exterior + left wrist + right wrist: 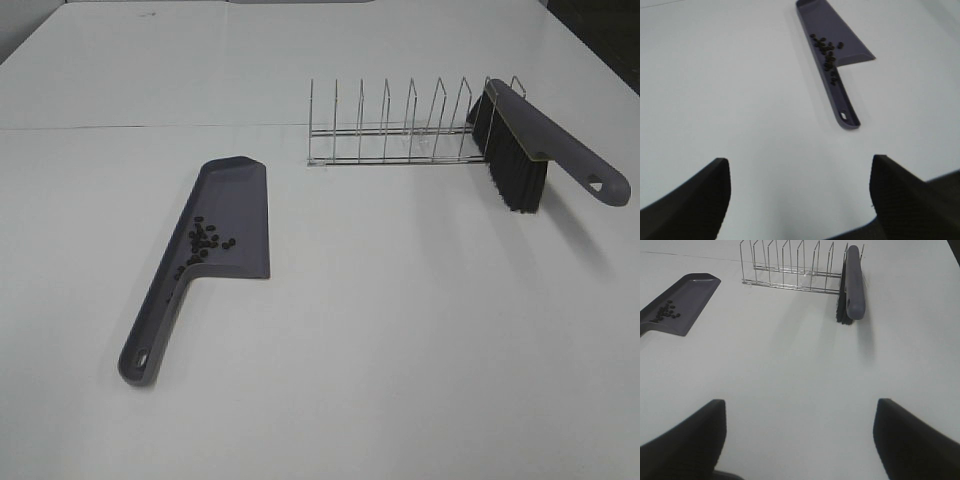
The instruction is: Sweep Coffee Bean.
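On the white, matte table (400,350) lies a grey plastic dustpan (235,200), a flat tapering tray with a raised lip along its back and sides, narrowing into a long channelled handle that ends in a rounded tip pierced by a hanging hole. The coffee beans (203,240), small glossy dark ovals, sit in a loose cluster inside the pan near the junction with the handle, a few trailing into the handle's groove. Well apart, toward the right of the high view, stands a wire rack (390,125) of thin bright metal with a row of upright loop dividers. A brush (530,140) rests in the rack's right-hand end slot, tilted, its smooth grey handle with a hanging hole projecting outward and its dense black bristles (515,175) pointing down toward the table.

Both claws hang above bare table, touching nothing. The left gripper (799,200) shows two dark, finely textured fingers spread wide; the right gripper (799,440) is likewise spread wide and empty.
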Robot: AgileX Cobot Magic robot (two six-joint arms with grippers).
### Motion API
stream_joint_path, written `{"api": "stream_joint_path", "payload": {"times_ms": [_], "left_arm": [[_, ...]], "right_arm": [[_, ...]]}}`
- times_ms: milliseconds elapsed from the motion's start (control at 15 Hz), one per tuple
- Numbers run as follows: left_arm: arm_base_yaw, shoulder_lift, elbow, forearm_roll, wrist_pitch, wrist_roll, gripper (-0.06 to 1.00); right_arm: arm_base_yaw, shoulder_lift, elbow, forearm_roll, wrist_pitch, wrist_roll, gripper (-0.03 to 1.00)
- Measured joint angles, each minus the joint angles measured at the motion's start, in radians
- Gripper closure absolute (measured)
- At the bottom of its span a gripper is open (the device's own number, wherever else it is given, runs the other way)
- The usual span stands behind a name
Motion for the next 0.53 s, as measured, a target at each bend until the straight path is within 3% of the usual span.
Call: {"api": "stream_joint_path", "payload": {"times_ms": [200,533], "left_arm": [[0.208,-0.113,0.000,0.000,-0.001,0.000,0.23],[0.242,-0.152,0.000,0.000,-0.001,0.000,0.23]], "right_arm": [[-0.019,-0.001,0.000,0.012,0.000,0.000,0.21],[-0.019,-0.009,0.000,0.016,0.000,0.000,0.21]]}}
